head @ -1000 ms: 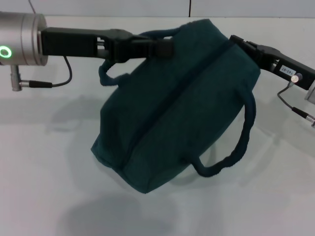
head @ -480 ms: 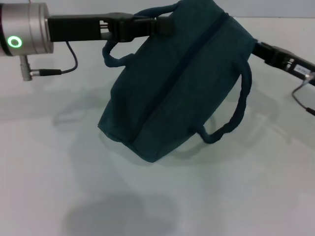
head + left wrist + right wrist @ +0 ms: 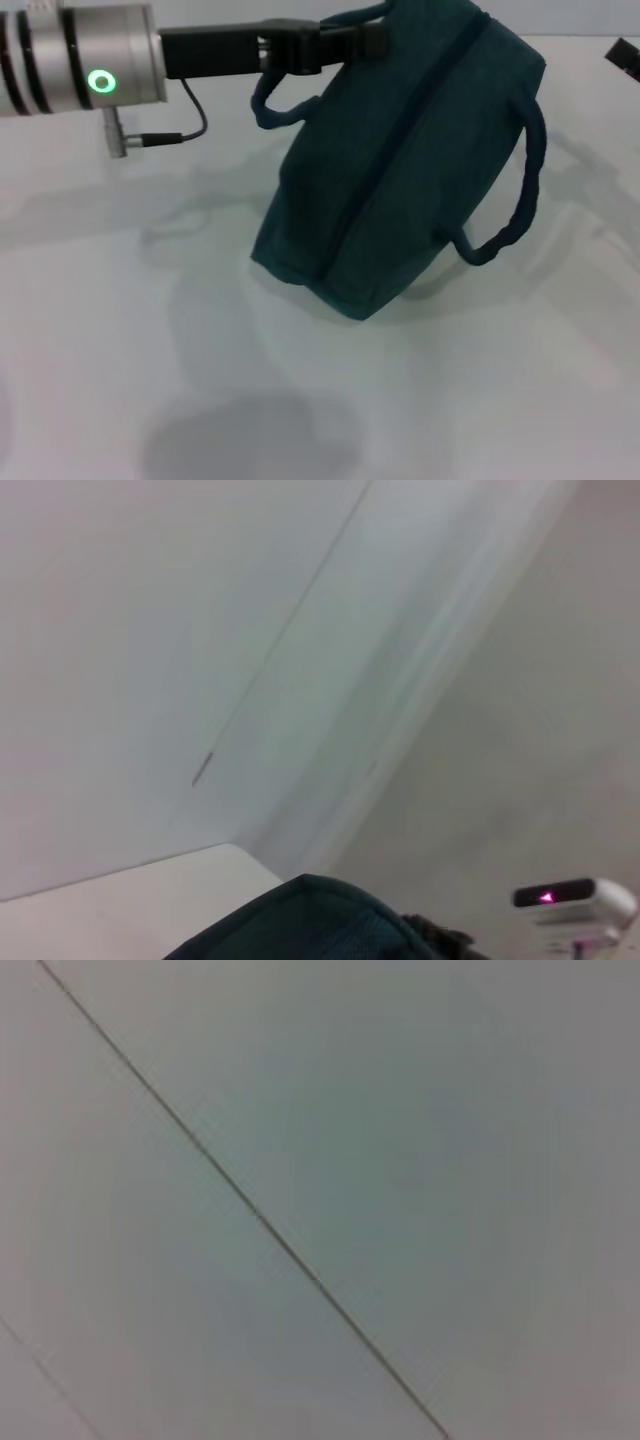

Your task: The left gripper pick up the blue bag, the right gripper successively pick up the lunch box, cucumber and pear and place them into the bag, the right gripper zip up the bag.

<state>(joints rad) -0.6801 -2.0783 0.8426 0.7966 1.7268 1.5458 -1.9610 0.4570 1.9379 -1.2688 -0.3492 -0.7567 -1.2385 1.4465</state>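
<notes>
The left gripper [image 3: 350, 42] reaches in from the left along the far edge of the table [image 3: 150, 330], its black fingers clamped on the side fabric of the blue bag [image 3: 400, 170] near the bag's top. Behind the claw the arm runs back to a silver wrist section with a lit green ring [image 3: 101, 81], and a thin black cable [image 3: 180, 125] droops from it. The bag hangs from that held fabric, tilted, its top toward the table's far edge and its lower corner toward the table's middle; whether that corner touches the table or hangs just above it cannot be told. The zipper line runs down the length of the upper face and looks closed. One handle [image 3: 515, 190] loops free on the side toward the table's right edge. A soft shadow lies on the table near its front edge. The right gripper [image 3: 625, 55] shows only as a dark tip at the right edge of the head view, apart from the bag, and whether it is open or closed cannot be told. In the left wrist view a rounded piece of the bag's fabric [image 3: 300, 925] sits low against a pale wall.
</notes>
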